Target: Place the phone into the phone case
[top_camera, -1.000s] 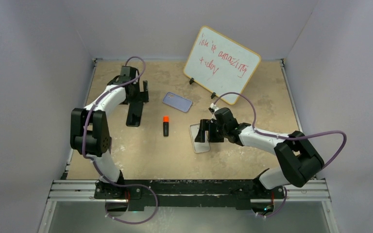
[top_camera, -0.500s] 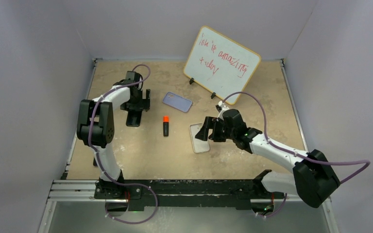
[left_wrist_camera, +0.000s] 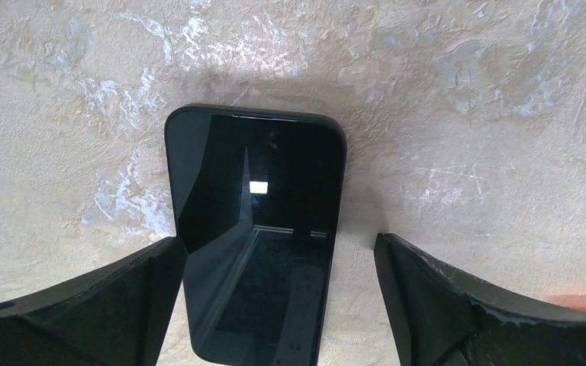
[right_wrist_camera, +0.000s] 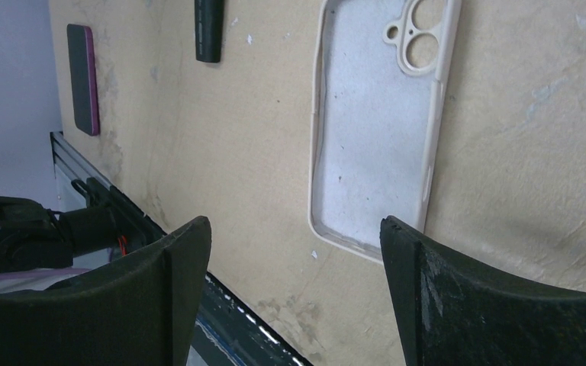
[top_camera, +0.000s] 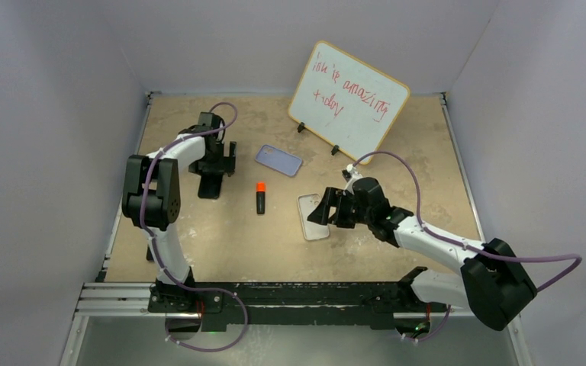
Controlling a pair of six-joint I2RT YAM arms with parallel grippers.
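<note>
The phone (left_wrist_camera: 255, 229), black and glossy, lies flat on the table, left of centre in the top view (top_camera: 209, 187). My left gripper (left_wrist_camera: 276, 242) hovers over it, open, with one finger on each side of its near end (top_camera: 215, 162). The lavender-blue phone case (top_camera: 278, 160) lies apart near the table's middle. My right gripper (right_wrist_camera: 294, 225) is open and empty over the near end of a second, whitish case shell (right_wrist_camera: 374, 130), which lies hollow side up with two round camera holes (top_camera: 310, 223). Another dark phone shows far off in the right wrist view (right_wrist_camera: 82, 76).
A black marker with an orange cap (top_camera: 260, 197) lies between the phone and the whitish shell. A whiteboard with red writing (top_camera: 349, 101) stands propped at the back. The table's front rail (top_camera: 297, 297) runs behind my right gripper.
My right arm has stretched out, elbow swinging right, and its gripper has risen slightly over the whitish shell. My left arm has folded in, its gripper settling closer over the phone.
</note>
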